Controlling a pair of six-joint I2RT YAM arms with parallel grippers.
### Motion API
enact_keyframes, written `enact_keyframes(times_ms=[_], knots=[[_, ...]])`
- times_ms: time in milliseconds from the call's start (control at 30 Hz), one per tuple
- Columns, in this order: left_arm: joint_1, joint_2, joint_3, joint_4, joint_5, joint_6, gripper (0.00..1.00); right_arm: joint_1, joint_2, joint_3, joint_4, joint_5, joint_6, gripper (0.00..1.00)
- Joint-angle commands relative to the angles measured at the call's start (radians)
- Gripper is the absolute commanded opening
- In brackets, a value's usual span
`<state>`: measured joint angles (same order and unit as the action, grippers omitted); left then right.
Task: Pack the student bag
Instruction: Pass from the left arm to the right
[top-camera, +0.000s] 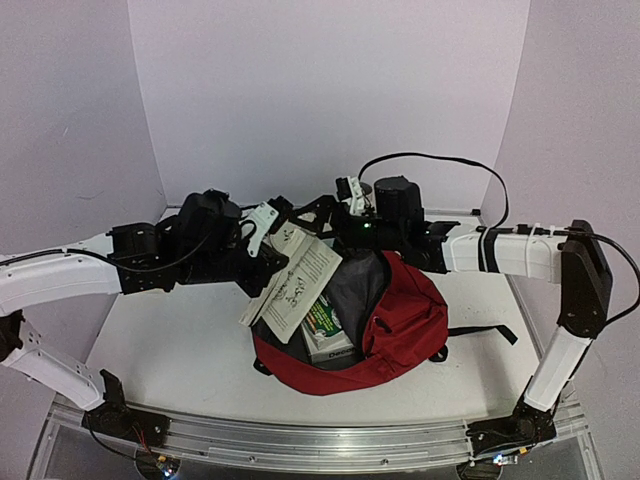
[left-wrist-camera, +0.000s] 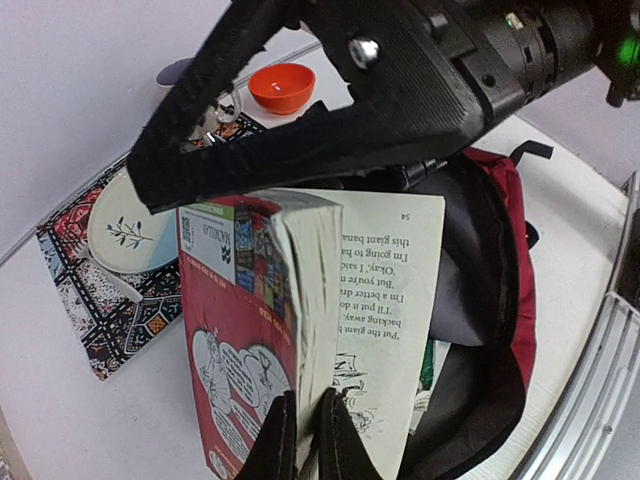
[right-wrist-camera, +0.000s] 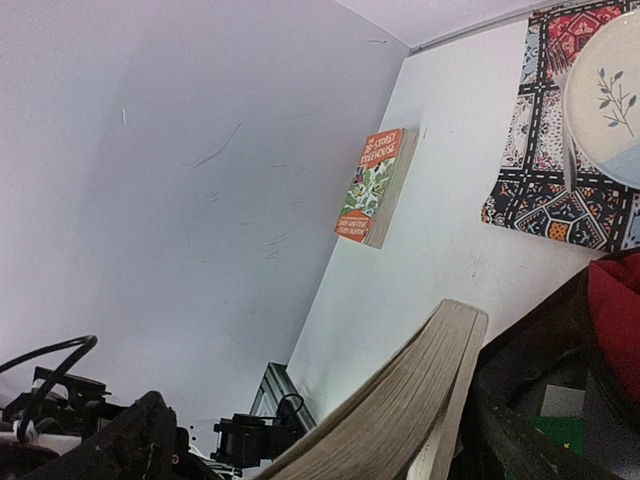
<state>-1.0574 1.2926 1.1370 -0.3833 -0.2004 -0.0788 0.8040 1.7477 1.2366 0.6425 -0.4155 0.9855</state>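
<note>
While my left claw (left-wrist-camera: 305, 432) clamps the splayed paperback (left-wrist-camera: 250, 300), I should ease it into the red backpack (top-camera: 410, 320) gaping below, keeping my wide-open right claw (top-camera: 345, 200) clear.

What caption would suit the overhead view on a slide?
Left gripper holds an open paperback over the unzipped red student bag; right gripper open nearby.
</note>
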Motion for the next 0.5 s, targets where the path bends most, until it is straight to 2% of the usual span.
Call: enact_keyframes(times_ms=[0,267,467], knots=[[-0.057,0.030,0.030,0.110,-0.221,0.075,0.00,0.009,-0.010,0.042,0.014,-0.042,-0.011,0.98],[-0.203,0.145,0.058,0.123,-0.498,0.178,0.00,0.008,0.004,0.088,-0.150,-0.095,-0.090,0.96],[-0.286,0.247,0.070,0.141,-0.685,0.256,0.00,0.009,0.018,0.091,-0.240,-0.135,-0.154,0.80]])
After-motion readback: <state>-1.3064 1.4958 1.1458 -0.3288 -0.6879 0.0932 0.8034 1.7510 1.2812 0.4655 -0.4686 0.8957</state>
